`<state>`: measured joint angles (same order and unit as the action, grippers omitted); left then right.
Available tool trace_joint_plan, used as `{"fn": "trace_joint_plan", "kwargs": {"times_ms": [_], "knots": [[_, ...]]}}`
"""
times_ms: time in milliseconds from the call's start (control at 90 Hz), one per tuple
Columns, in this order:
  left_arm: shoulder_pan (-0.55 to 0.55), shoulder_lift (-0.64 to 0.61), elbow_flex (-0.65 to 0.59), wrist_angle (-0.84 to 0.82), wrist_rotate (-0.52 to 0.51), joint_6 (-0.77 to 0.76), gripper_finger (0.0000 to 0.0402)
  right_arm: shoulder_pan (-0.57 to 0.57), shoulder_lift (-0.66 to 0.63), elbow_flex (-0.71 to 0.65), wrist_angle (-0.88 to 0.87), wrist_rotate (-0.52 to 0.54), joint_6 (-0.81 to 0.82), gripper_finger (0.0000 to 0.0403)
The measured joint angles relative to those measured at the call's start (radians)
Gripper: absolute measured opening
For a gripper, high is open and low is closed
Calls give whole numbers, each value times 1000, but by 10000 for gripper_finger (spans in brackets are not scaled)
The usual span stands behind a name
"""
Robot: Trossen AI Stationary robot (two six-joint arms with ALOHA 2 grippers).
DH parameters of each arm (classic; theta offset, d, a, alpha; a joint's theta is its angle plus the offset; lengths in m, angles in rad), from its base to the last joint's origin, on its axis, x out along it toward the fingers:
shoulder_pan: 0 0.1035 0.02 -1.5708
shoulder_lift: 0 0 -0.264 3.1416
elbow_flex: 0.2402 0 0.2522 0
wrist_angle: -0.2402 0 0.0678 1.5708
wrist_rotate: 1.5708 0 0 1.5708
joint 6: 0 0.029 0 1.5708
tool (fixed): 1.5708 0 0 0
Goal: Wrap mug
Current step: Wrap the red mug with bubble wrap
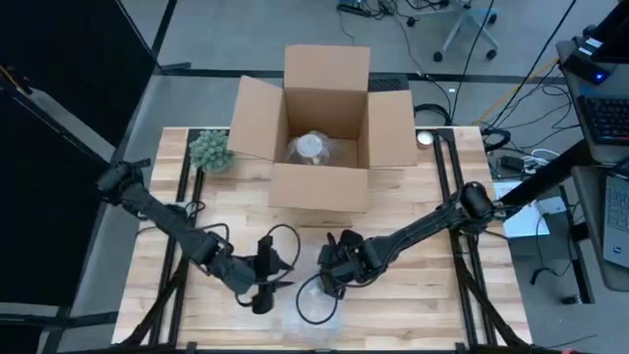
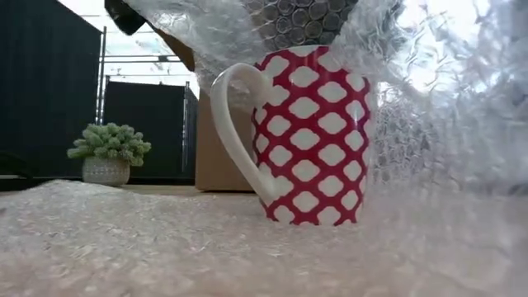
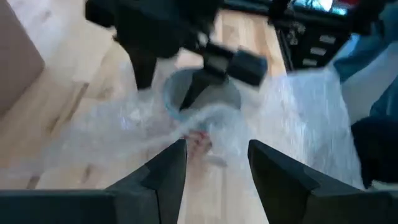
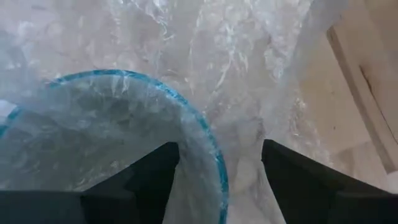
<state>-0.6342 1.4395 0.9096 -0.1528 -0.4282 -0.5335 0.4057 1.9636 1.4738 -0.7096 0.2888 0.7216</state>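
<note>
Wrist views: fingers (image 4: 155, 171) apparently apart.

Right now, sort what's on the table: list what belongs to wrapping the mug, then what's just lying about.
Part of the job:
- mug, red and white, upright
- bubble wrap under and over it
- left gripper, open beside it
- right gripper, open at the mug's rim

Lying about:
- cardboard box, flaps open
- potted plant

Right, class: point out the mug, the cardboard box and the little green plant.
mug (image 2: 318, 140), low view, on its red and white patterned side.
cardboard box (image 1: 319, 187), high view, on its near wall.
green plant (image 2: 110, 142), low view, on its leafy top.
</note>
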Motion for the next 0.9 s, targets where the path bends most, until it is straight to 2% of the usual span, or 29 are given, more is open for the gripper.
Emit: {"fn": "trace_joint_plan", "kwargs": {"times_ms": [189,278,356,544,678,900], "knots": [[-26,7,-113,43,-90,-108,161,0,0,-1,17,4,8,224],[-6,36,-163,180,-118,-111,161,0,0,-1,42,24,-1,224],[29,66,-180,366,-118,-56,161,0,0,-1,56,45,-3,224],[82,176,-146,603,-70,100,161,-1,0,-1,55,54,-2,224],[125,282,-83,611,19,121,161,-1,0,-1,55,54,-1,224],[152,387,4,626,33,104,161,-5,-8,-1,44,39,-3,224]]}}
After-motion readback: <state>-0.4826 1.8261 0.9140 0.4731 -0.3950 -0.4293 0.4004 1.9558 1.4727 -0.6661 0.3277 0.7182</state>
